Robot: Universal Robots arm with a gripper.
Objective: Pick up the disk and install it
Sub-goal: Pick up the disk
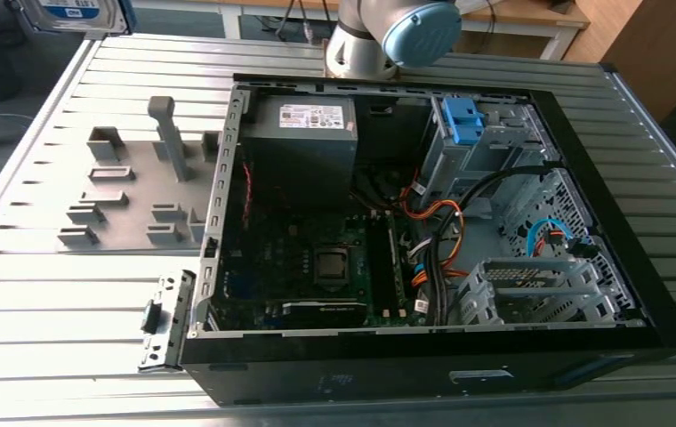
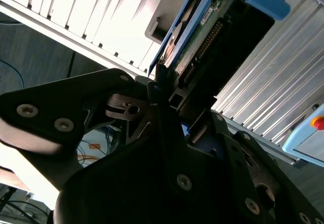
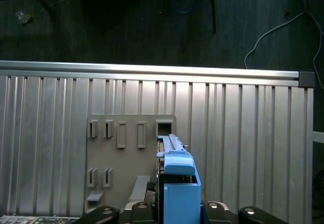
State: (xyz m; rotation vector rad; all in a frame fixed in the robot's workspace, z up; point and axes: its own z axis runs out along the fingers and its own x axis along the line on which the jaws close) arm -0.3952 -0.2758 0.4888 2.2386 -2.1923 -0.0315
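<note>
- The claw [image 2: 169, 91] was closed on the disk [image 2: 202, 34], held above the grey holder rack [image 3: 129, 155].
- Pickup looked done; installing into the open computer case [image 1: 433, 231] was not.

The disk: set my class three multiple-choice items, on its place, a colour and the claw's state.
1. In the exterior view, the disk is: A. inside the computer case; B. at the picture's top left corner; C. on the grey rack.
2. The disk's caddy is: A. blue; B. red; C. yellow.
3. The claw is: A. open and empty; B. shut on nothing; C. shut on the disk.
Key: 1 B, it shows at that corner; 2 A, blue plastic in both wrist views; 3 C, the disk sits clamped in the second wrist view.
</note>
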